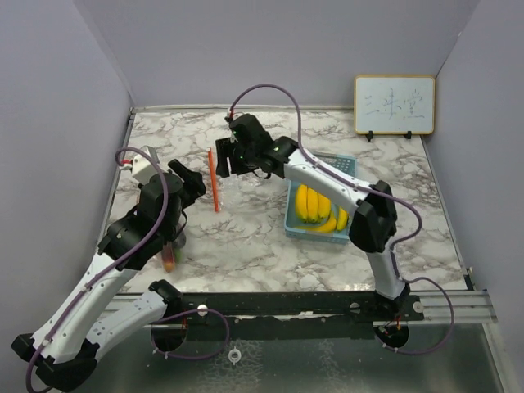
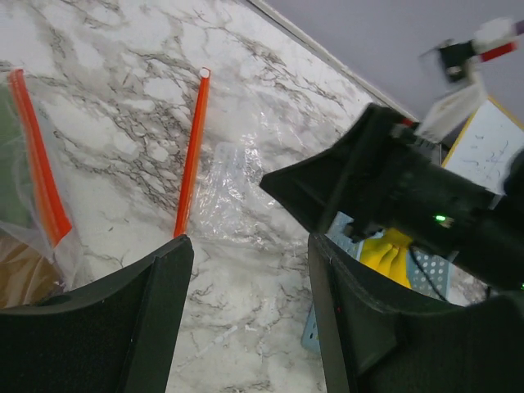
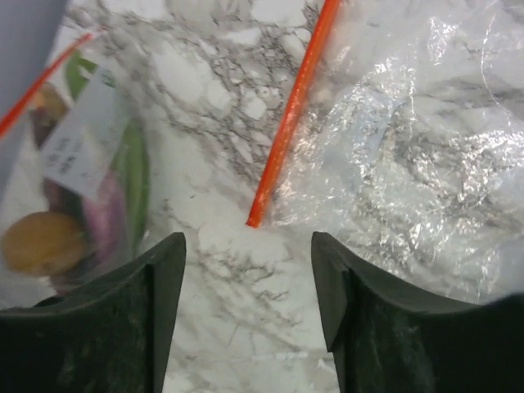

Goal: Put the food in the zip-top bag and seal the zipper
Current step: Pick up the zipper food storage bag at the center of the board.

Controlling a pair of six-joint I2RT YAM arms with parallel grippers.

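Right end effector [image 3: 246,246] near clear bag [image 3: 409,164]

The zip-top bag [image 3: 409,147] is being supported flat by the table [image 1: 246,254]; the bananas [image 1: 315,205] are being held in the basket [image 1: 340,161] just right of it, a whiteboard [image 1: 394,105] being propped behind

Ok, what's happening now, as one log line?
left gripper: open, empty | right gripper: open, empty | zip-top bag: flat on table, empty | bananas: in basket
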